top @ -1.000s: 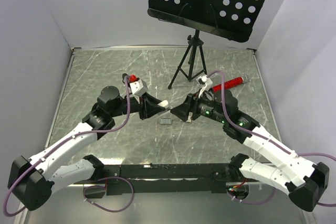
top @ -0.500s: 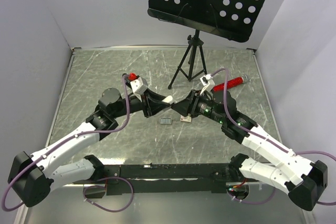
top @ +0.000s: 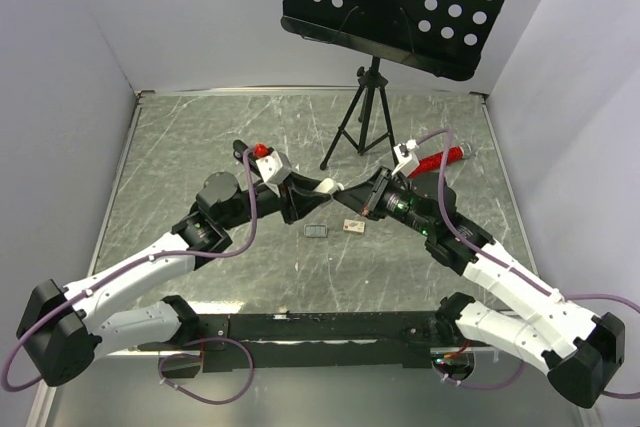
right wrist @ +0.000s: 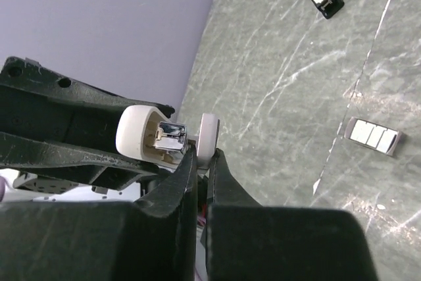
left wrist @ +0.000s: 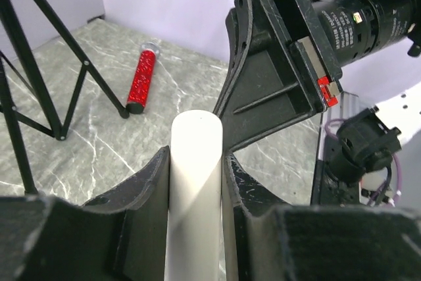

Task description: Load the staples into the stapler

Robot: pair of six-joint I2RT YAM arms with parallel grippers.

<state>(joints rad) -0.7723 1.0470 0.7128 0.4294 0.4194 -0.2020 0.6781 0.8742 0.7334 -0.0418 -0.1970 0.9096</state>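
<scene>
My left gripper (left wrist: 195, 162) is shut on the white stapler (left wrist: 195, 189) and holds it above the table with its nose toward the right arm. The stapler's open front end (right wrist: 141, 137) shows a chrome magazine. My right gripper (right wrist: 202, 156) is shut on a thin white part of the stapler (right wrist: 208, 135) beside that magazine. From above, both grippers meet at the stapler (top: 326, 187). The staples (top: 316, 231) lie on the table below them as a small grey strip, which shows as the staples (right wrist: 373, 135) in the right wrist view.
A small tan-and-white box (top: 353, 226) lies right of the staples. A red cylinder (top: 437, 159) lies at the back right, also the red cylinder (left wrist: 141, 78). A black tripod (top: 360, 132) carrying a perforated music desk (top: 400, 2) stands behind the grippers.
My right gripper closed on the stapler's white part. My left arm carried the stapler to the right.
</scene>
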